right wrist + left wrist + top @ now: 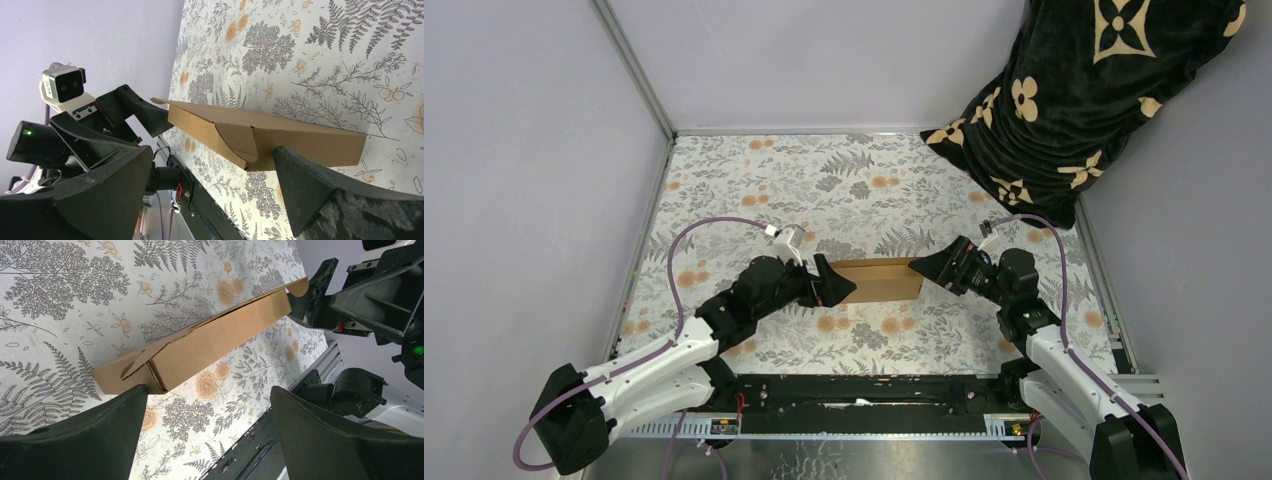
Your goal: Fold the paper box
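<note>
Centre of counter (pixel 724 170): paper box (pixel 879 279) tubed up, end flaps (pixel 239 141) untucked. Left jaws, right jaws released, one per end; next, I'd tuck flaps.

paper box (pixel 880 280) end behind left gripper (pixel 836 284)

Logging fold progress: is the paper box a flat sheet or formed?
Formed: the paper box is a long rectangular sleeve, lying flat. One end flap looks untucked in the right wrist view.
</note>
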`<action>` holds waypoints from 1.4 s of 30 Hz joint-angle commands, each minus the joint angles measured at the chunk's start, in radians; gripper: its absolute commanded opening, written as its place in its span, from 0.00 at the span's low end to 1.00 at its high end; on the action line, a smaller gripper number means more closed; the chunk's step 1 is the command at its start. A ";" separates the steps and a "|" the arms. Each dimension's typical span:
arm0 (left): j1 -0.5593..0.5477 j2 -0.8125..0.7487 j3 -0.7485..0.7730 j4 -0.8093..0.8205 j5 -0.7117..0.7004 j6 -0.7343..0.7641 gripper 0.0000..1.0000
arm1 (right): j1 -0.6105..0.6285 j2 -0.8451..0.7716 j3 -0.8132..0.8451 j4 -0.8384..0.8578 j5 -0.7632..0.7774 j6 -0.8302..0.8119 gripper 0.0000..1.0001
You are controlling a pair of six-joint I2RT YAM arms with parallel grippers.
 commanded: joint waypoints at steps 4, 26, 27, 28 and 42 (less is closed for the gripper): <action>-0.018 -0.011 -0.014 0.064 0.019 -0.019 0.99 | 0.008 -0.021 -0.008 0.042 -0.061 0.015 1.00; -0.017 -0.048 0.030 -0.057 -0.049 0.032 0.98 | 0.007 -0.037 0.038 -0.083 -0.019 -0.066 1.00; -0.017 -0.052 0.031 -0.059 -0.053 0.033 0.98 | 0.007 -0.038 0.040 -0.088 -0.018 -0.069 0.99; -0.018 -0.056 0.034 -0.071 -0.058 0.035 0.99 | 0.007 -0.040 0.044 -0.094 -0.019 -0.073 1.00; -0.018 -0.162 0.241 -0.448 -0.230 0.098 0.99 | 0.009 -0.207 0.351 -0.735 0.215 -0.473 1.00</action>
